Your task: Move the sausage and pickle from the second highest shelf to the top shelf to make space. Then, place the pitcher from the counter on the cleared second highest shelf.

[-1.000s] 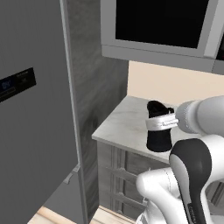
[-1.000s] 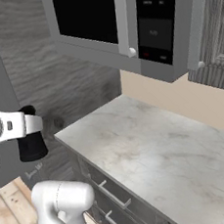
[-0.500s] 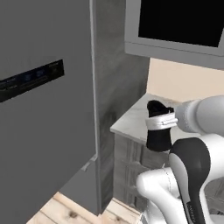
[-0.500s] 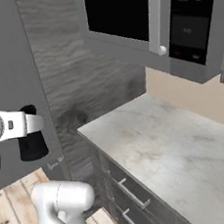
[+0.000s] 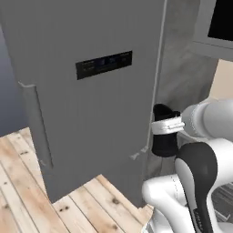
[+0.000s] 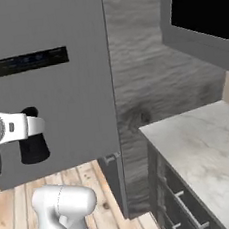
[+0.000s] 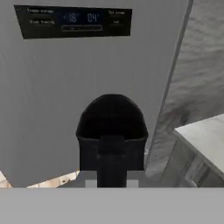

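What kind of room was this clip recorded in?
A kitchen, most likely: a tall grey fridge with a display panel, a marbled counter over drawers, and a wood plank floor.

The counter, a light grey marbled slab, runs along the right over dark drawers with silver bar handles. The wooden plank floor spreads below, and the grey fridge stands on it.
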### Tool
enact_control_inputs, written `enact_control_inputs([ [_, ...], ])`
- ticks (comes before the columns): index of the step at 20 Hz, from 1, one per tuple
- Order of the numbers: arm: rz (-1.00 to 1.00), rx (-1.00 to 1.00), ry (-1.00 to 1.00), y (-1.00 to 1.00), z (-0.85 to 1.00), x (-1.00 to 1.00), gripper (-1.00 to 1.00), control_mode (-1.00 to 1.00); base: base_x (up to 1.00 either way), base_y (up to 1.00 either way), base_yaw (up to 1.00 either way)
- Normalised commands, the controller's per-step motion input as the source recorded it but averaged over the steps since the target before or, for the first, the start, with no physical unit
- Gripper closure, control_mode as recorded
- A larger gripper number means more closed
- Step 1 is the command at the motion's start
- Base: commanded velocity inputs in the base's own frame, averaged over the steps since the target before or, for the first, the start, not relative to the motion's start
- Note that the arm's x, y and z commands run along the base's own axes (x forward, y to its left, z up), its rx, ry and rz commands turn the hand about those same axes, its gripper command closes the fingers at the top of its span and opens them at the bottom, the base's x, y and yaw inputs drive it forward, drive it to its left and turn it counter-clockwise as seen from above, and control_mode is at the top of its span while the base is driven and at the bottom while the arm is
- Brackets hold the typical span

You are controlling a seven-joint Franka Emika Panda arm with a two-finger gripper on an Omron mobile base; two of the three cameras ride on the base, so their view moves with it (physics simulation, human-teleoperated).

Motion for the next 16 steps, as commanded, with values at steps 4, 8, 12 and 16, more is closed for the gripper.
enact_control_inputs([
  [4, 0.0, 0.0, 0.0, 0.0, 0.0, 0.0, 1.0, 1.0, -0.21, 1.0, 0.48],
  [8, 0.0, 0.0, 0.0, 0.0, 0.0, 0.0, 1.0, 1.0, -0.06, 1.0, 0.44],
  [12, 0.0, 0.0, 0.0, 0.0, 0.0, 0.0, 1.0, 1.0, 0.0, 1.0, 0.4],
  [16, 0.0, 0.0, 0.0, 0.0, 0.0, 0.0, 1.0, 1.0, 0.12, 1.0, 0.27],
])
